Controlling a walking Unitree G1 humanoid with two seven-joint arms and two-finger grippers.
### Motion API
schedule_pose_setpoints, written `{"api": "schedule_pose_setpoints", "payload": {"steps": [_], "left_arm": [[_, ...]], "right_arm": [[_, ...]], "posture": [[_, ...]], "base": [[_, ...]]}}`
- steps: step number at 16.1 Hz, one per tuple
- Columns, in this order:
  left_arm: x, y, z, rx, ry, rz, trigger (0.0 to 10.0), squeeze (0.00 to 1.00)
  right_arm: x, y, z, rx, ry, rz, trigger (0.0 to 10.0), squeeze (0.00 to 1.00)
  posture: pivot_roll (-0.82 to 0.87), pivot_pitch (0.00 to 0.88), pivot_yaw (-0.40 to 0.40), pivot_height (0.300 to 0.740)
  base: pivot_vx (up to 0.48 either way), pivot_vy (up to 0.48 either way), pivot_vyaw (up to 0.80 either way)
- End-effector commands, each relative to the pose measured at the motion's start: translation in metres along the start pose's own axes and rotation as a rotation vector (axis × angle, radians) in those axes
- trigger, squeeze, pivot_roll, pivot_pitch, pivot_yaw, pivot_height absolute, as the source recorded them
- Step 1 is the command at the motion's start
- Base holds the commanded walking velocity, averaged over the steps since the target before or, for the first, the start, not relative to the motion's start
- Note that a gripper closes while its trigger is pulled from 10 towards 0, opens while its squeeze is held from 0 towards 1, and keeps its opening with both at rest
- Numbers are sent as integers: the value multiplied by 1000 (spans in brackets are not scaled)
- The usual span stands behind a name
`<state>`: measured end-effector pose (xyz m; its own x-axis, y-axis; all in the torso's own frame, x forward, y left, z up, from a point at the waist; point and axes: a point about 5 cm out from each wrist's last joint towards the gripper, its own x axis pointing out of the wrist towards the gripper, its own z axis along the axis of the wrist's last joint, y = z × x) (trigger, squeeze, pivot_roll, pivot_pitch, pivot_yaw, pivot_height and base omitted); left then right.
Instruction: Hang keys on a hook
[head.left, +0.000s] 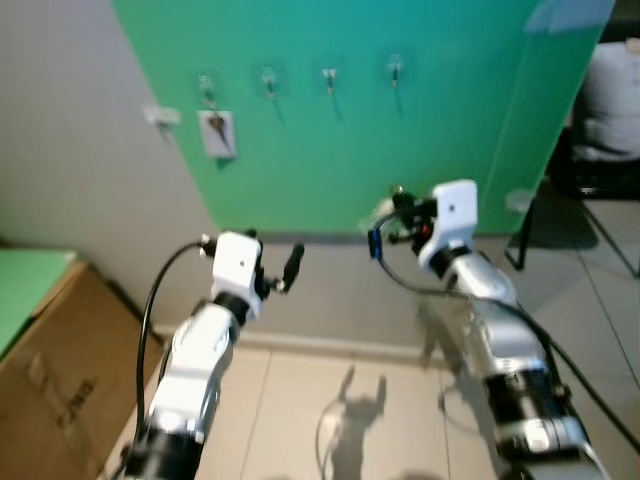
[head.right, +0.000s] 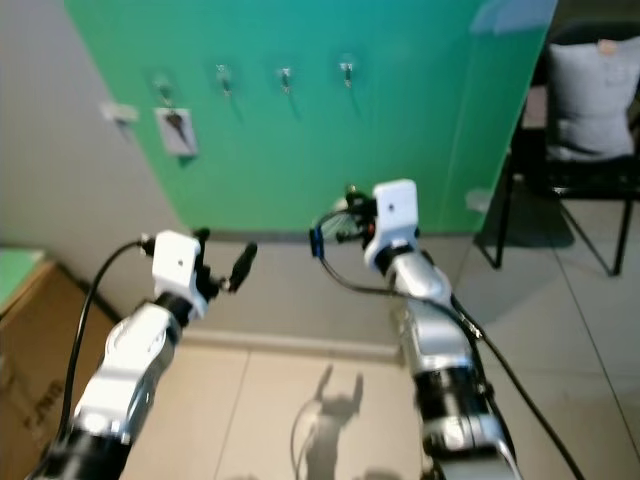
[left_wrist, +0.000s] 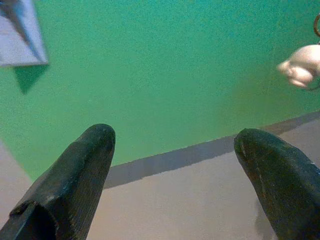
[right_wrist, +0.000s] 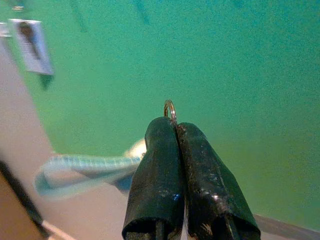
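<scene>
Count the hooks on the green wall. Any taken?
4, in a row high on the green wall: far-left hook has a tag hanging from it; the next three look bare. The image is blurry, so small items could be missed.

Even, soft indoor light, moderately bright. Head views slightly motion-blurred; hooks (head.left: 298, 80) on green wall (head.left: 420, 130) smeared. Arm shadows faint on floor tiles (head.left: 360, 410). Wrist views: near black fingers (left_wrist: 75, 180) sharp, background soft. No glare.
</scene>
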<state>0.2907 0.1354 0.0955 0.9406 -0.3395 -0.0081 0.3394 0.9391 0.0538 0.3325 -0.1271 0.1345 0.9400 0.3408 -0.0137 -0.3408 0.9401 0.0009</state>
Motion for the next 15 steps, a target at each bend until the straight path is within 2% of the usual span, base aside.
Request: {"api": "schedule_pose_setpoints", "payload": {"steps": [1, 9, 12, 15], "left_arm": [[-1, 8, 2, -3, -7, 25, 10000, 0], [0, 6, 4, -12, -28, 14, 10000, 0], [1, 7, 4, -4, -32, 26, 10000, 0], [1, 5, 4, -9, -37, 19, 10000, 0]], "right_arm": [[1, 4, 5, 2, -21, 10, 0, 0], [2, 4, 6, 7, -25, 19, 0, 0], [2, 4, 9, 19, -31, 30, 0, 0], [3, 8, 27, 63, -65, 94, 0, 0]], "posture": [[-192, 0, 123, 740], [-195, 0, 126, 740], [-197, 0, 123, 740], [-198, 0, 121, 740]], "base": [[431, 0, 0], [442, 0, 0], [0, 0, 0], [0, 0, 0]]}}
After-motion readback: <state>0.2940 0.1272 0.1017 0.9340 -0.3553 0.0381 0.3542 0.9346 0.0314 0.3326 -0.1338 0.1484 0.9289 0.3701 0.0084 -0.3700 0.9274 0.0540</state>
